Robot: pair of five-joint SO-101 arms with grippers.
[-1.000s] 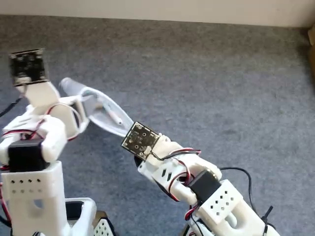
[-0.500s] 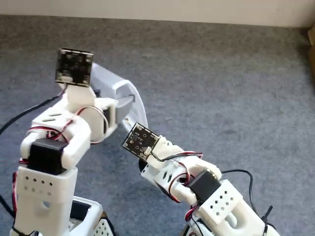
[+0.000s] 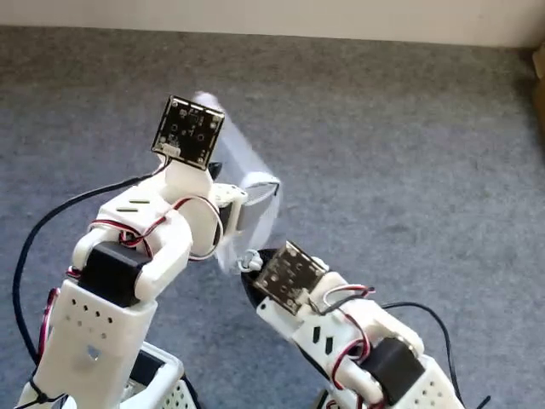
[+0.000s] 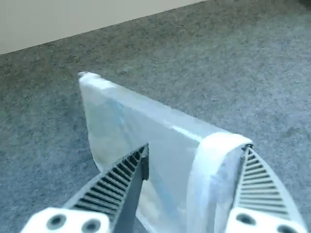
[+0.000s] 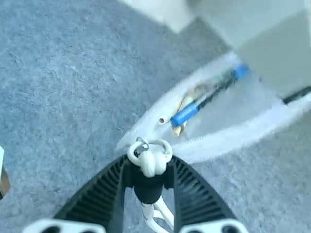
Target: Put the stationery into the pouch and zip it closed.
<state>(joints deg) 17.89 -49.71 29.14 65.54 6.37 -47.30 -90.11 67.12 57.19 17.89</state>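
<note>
A translucent pouch point(image 3: 243, 175) is held up off the grey carpet, standing on edge. My left gripper point(image 3: 249, 194) is open around one end of the pouch point(image 4: 146, 126), with a finger point(image 4: 119, 179) on each side. At the pouch's lower end my right gripper point(image 3: 247, 262) is shut on the white zipper pull point(image 5: 148, 160). Past that pull the pouch mouth point(image 5: 228, 133) gapes open, with a blue pen point(image 5: 194, 109) and other small stationery lying inside.
Grey carpet point(image 3: 409, 153) covers the whole work surface, with a pale wall strip point(image 3: 281, 13) along its far edge. A brown object point(image 3: 540, 81) pokes in at the far right. Both arm bases stand at the near edge.
The left arm has swung to the right and brought the pouch with it, turning it on edge. The right arm has barely moved, still at the pouch's lower end.
</note>
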